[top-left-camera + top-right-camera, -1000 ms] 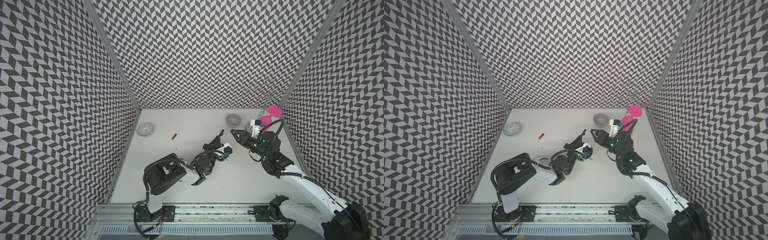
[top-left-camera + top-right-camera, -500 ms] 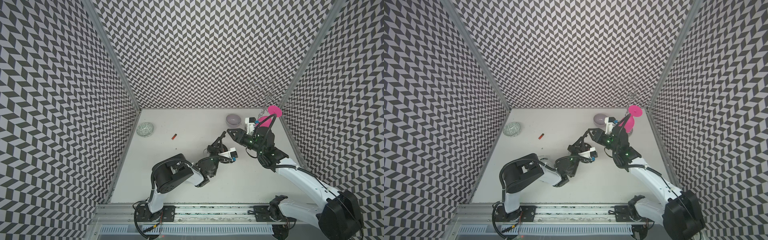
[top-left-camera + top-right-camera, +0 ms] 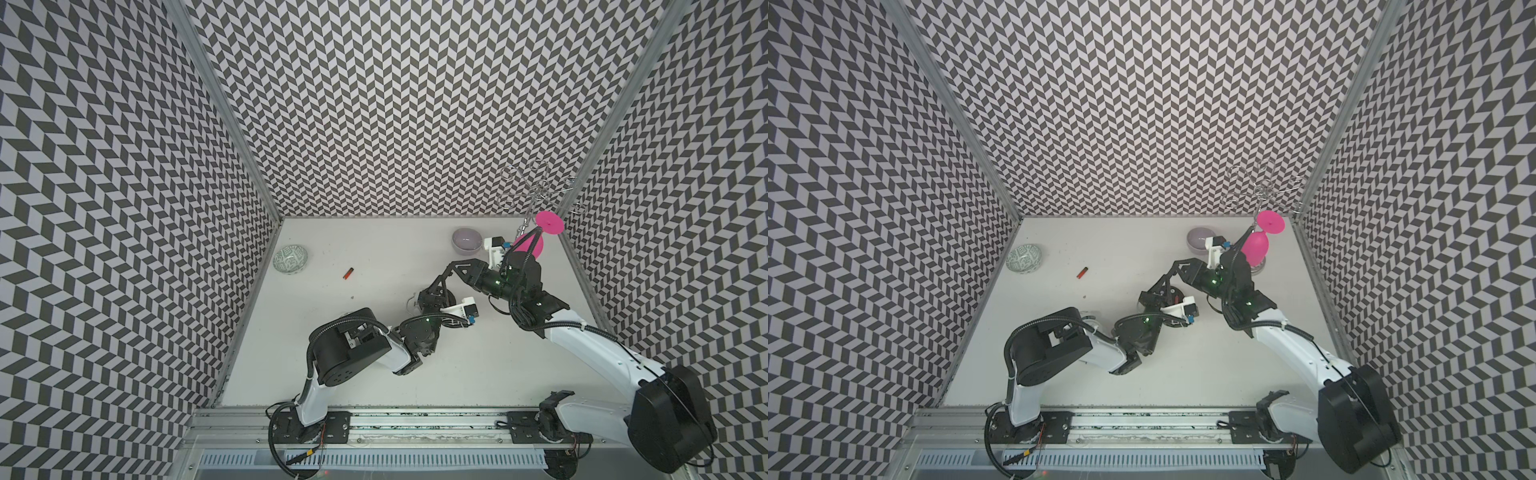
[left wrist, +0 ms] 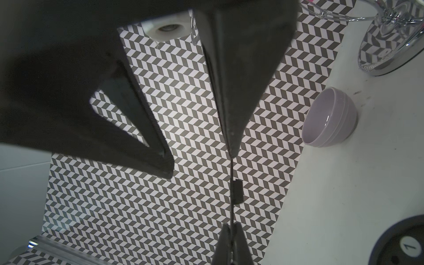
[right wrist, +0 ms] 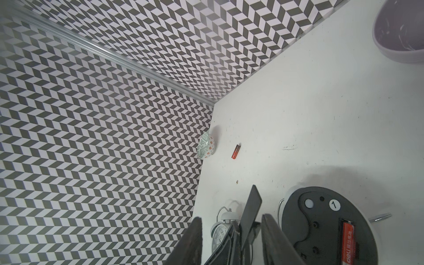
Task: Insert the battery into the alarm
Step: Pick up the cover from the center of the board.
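Battery lies well inside table edge, apart from patterned bowl.

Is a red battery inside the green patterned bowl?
No, the loose red battery lies on the table beside the patterned bowl, not touching it.

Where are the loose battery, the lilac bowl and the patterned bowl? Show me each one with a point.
Loose battery (image 3: 348, 273), in a top view, on the middle of its red body.
Lilac bowl (image 3: 467, 241), in a top view, on its bare inside.
Patterned bowl (image 3: 290, 259), in a top view, on its inside.
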Robot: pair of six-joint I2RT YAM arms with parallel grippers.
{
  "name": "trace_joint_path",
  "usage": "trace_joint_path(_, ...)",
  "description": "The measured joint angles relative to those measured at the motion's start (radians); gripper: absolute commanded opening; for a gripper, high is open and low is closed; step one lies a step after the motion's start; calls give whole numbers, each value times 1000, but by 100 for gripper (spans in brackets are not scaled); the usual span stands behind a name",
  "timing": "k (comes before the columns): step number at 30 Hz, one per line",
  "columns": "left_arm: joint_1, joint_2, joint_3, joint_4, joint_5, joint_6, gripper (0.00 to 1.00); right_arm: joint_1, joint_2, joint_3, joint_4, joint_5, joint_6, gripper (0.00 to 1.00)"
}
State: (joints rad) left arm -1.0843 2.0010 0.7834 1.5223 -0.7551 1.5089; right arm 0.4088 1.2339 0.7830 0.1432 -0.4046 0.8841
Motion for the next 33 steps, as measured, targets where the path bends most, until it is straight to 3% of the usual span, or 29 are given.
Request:
trace_joint_path(9, -2, 0, 1, 0, -12, 17, 0, -13, 70, 1, 15, -75, 23, 31)
trace_joint_path(16, -4, 0, 1, 1, -17, 19, 0, -15, 77, 2, 21, -92, 34, 18)
trace_joint_path(27, -9, 0, 4, 1, -24, 20, 0, -21, 101, 5, 39, -114, 55, 16)
trace_joint_path(33, -9, 15, 23, 2, -38, 23, 0, -21, 103, 5, 44, -130, 68, 22)
